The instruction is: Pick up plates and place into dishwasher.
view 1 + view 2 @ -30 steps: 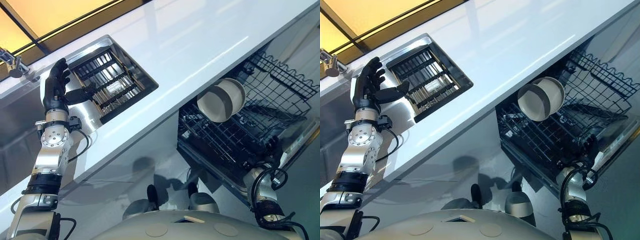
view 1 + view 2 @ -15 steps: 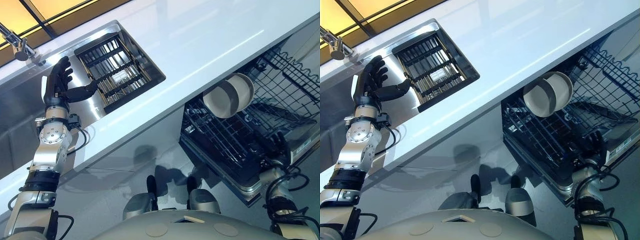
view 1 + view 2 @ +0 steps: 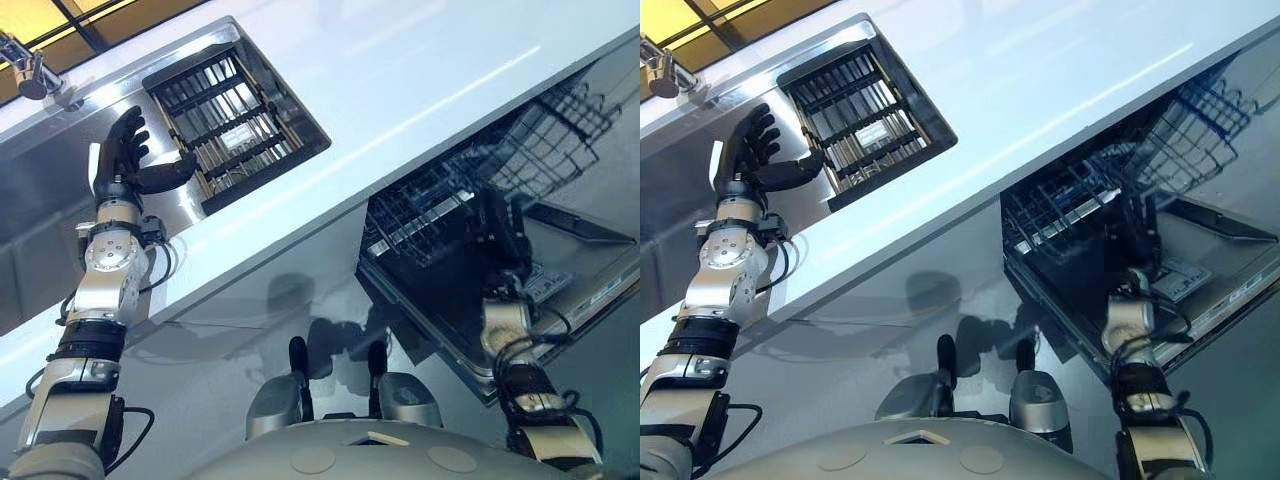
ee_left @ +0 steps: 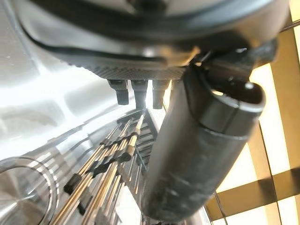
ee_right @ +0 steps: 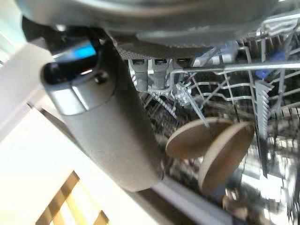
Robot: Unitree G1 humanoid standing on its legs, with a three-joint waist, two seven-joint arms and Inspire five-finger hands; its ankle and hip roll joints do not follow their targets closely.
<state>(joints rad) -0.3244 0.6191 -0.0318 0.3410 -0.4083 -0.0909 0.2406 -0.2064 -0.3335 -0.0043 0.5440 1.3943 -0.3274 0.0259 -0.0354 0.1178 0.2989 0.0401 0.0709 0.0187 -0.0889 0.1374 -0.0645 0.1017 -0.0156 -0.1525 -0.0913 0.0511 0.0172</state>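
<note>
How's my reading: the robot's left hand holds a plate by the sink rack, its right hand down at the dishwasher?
One slip: the left hand holds no plate; the left eye view shows it open and empty by the sink rack. The right hand is down at the dishwasher.

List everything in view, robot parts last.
countertop: one, white, running across above the dishwasher
sink: one, steel, set in the countertop's left end
faucet: one, metal, behind the sink
sink grid: one, dark with metal bars, in the sink's right part
dishwasher rack: one, dark wire, under the countertop edge
dishwasher door: one, grey, folded open
plates: two, pale brown, standing in the dishwasher rack
left robot hand: one, dark, open, raised over the sink beside the sink grid
right robot hand: one, dark, at the dishwasher rack's front
</note>
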